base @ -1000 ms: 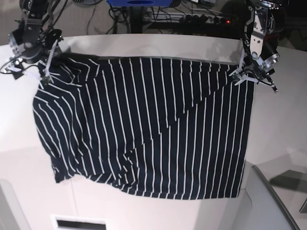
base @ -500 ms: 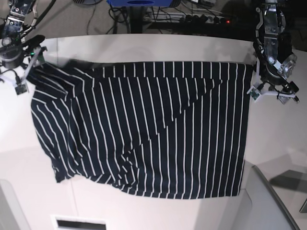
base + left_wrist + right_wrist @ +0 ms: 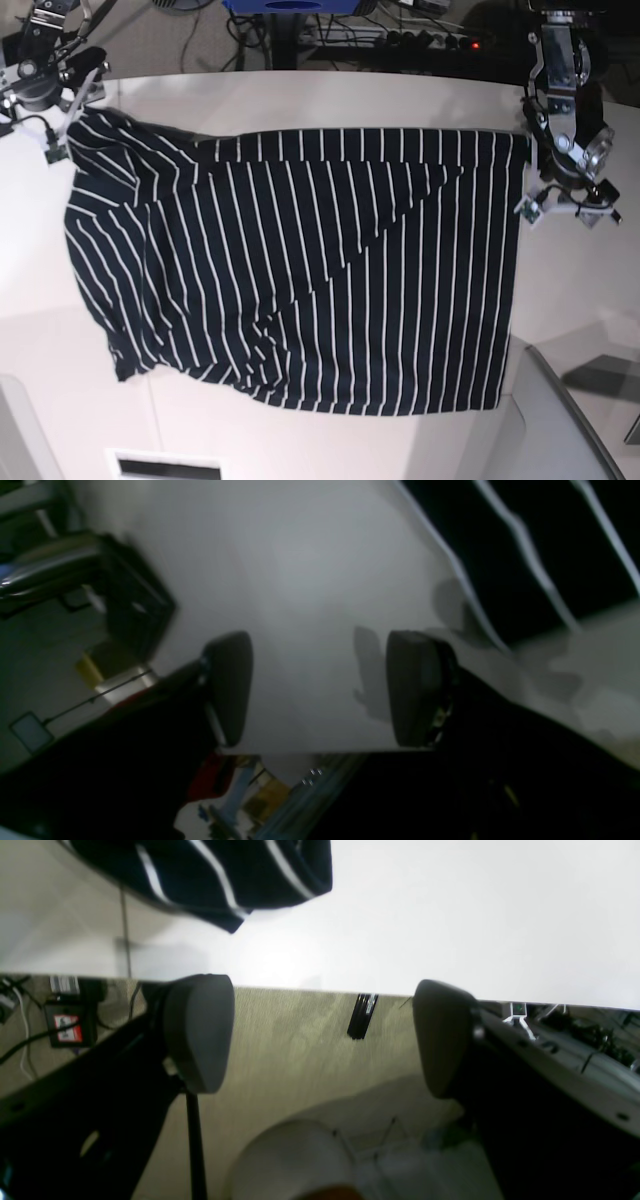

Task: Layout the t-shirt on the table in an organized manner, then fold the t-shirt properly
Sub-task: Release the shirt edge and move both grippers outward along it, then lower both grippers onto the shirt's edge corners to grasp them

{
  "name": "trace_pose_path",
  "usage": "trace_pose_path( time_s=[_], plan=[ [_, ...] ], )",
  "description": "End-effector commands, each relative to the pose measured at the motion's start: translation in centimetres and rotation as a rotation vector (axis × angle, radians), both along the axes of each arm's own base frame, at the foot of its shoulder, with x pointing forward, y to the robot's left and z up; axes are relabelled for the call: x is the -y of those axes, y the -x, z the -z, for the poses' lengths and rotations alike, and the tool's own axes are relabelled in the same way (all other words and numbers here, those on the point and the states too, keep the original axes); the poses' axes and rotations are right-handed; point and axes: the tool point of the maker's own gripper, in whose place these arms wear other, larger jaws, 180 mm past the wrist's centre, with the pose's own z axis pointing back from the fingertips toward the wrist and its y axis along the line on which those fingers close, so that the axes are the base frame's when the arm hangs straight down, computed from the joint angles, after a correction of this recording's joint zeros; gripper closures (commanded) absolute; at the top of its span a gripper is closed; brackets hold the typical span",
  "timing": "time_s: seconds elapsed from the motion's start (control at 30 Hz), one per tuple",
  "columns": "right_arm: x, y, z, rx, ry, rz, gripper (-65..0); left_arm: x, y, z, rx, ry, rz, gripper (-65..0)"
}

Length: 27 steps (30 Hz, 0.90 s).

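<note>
The t-shirt (image 3: 300, 270), dark navy with thin white stripes, lies spread on the white table (image 3: 580, 300), rumpled along its left side and with a diagonal fold across the middle. My left gripper (image 3: 565, 212) hovers just off the shirt's upper right corner. It is open over bare table (image 3: 310, 580) with nothing between its fingers (image 3: 227, 685), and the shirt's edge (image 3: 525, 555) lies beside it. My right gripper (image 3: 40, 120) stands open off the upper left corner. Its pads (image 3: 197, 1030) are empty past the table's edge (image 3: 450, 915), with a shirt corner (image 3: 215, 875) nearby.
Behind the table's far edge are cables and a power strip (image 3: 420, 38) on the dark floor. A grey curved object (image 3: 570, 420) stands at the lower right. A vent-like slot (image 3: 165, 466) sits at the near edge.
Both grippers have let go of the shirt's upper corners and pulled outward, the left to the right and the right up and left. The top edge now lies flat.
</note>
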Motion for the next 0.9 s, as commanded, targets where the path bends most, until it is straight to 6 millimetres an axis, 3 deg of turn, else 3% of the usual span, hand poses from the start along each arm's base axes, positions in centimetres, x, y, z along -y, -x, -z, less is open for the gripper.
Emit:
trace_pose_path(
  time_s=[0.0,0.1,0.23,0.27,0.5,0.7,0.87],
  plan=[
    [0.4,-2.1,-1.5,0.087,0.017,-0.016,-51.5,0.0,-1.6,-1.4,0.058,-0.008,-0.002,-40.2],
    [0.0,-5.4,-2.9,0.209,0.004,-0.051,-51.5,1.8,-4.0,-2.1,0.124,0.044,-0.009,-35.7],
    [-2.9,-7.5,-3.0,0.234,-0.042,-0.154,-51.5,3.8,-6.7,-2.1,0.171,0.117,-0.029,-3.0],
    [-3.7,-7.5,-2.7,0.214,-0.061,-0.197,-51.5,3.9,-7.0,-1.5,0.161,0.129,-0.038,0.0],
    [-7.5,-9.4,-3.1,0.311,-0.255,-0.224,-51.5,4.4,-9.6,3.3,0.047,0.236,-0.099,0.0],
    [-7.6,-10.8,-0.8,0.229,-0.291,-0.179,-51.5,5.4,-11.6,3.5,0.103,0.355,-0.151,0.0],
    [-8.6,-12.2,1.3,0.19,-0.352,-0.166,-51.5,5.7,-12.0,5.1,0.133,0.404,-0.168,0.0]
  ],
)
